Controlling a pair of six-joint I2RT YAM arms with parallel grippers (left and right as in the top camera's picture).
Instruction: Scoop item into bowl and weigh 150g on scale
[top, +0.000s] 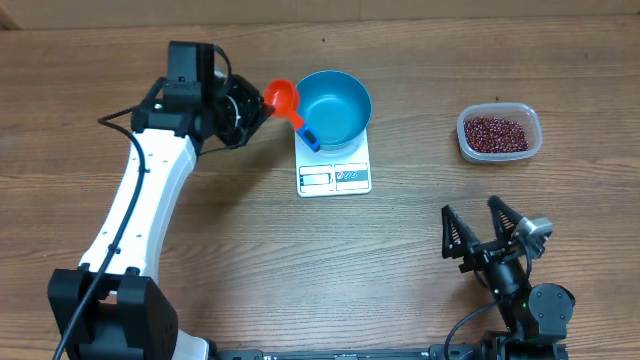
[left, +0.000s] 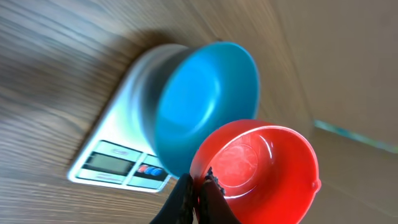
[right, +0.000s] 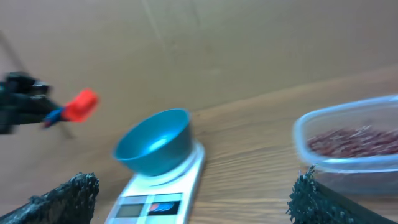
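The blue bowl (top: 335, 105) stands empty on the white scale (top: 334, 177). My left gripper (top: 258, 110) is shut on the rim of a red scoop (top: 281, 95), held just left of the bowl, with its blue-tipped handle reaching over the bowl's front-left rim. In the left wrist view the fingers (left: 186, 199) pinch the wall of the empty scoop (left: 261, 168), with the bowl (left: 205, 93) and scale (left: 112, 162) behind. The item, dark red beans (top: 495, 131), lies in a clear tub at the right. My right gripper (top: 480, 235) is open, near the front edge, holding nothing.
The clear plastic tub (top: 531, 143) sits to the right of the scale. In the right wrist view it appears as the tub (right: 311, 134) at the right, with the bowl (right: 155, 146) on the scale (right: 161, 202) ahead. Bare wooden tabletop lies between them.
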